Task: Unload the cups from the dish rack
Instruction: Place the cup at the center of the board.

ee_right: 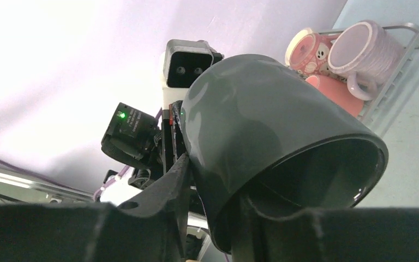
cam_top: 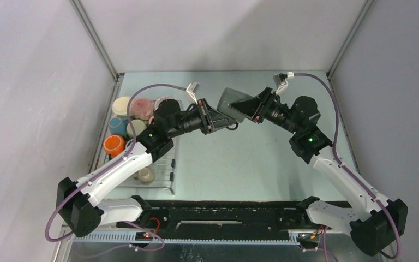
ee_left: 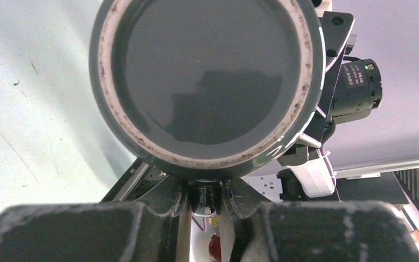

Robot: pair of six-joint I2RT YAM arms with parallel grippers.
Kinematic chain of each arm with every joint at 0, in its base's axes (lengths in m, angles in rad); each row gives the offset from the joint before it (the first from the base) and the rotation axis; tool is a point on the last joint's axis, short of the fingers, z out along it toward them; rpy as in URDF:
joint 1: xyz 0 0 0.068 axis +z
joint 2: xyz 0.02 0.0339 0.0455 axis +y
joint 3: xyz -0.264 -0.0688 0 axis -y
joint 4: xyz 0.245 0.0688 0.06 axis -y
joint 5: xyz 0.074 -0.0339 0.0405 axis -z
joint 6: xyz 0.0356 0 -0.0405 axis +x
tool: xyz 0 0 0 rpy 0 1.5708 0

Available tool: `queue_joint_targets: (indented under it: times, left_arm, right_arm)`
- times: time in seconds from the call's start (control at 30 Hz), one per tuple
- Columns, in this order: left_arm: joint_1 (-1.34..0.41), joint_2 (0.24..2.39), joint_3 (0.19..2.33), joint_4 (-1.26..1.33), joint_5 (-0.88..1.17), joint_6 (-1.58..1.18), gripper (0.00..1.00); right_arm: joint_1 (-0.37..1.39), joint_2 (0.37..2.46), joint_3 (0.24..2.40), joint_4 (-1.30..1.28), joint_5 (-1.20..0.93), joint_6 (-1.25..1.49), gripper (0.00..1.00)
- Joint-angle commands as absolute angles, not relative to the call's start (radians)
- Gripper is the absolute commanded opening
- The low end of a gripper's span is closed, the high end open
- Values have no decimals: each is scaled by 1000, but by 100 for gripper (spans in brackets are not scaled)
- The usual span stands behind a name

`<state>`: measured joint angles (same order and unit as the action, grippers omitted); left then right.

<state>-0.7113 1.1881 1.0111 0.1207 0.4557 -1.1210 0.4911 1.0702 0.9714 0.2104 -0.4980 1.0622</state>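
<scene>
Bottom of the right wrist frame: right gripper (ee_right: 213,204) astride the wall of the glossy dark grey ceramic mug (ee_right: 262,125), one finger outside, one inside; clamped or not, cannot tell. Bottom of the left wrist frame: left gripper (ee_left: 204,191) pinched tight on that mug's handle. Hangs mid-air, upper centre of the overhead frame, above the pale green table (cam_top: 240,158). Risks a drop if let go before the right grip bites; may twist out of a thin rim pinch. Far left: silvery wire dish rack (cam_top: 168,164) holding the other cups (cam_top: 142,107).
</scene>
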Motion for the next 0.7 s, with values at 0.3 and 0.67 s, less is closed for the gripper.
queue_joint_targets:
  times: [0.3, 0.67]
  left_arm:
    - [-721, 1174, 930, 323, 502, -1190, 45]
    - [-719, 1136, 942, 80, 453, -1009, 100]
  right_arm:
    - [500, 1026, 974, 182, -389, 1025, 0]
    - [494, 967, 1016, -83, -245, 890, 0]
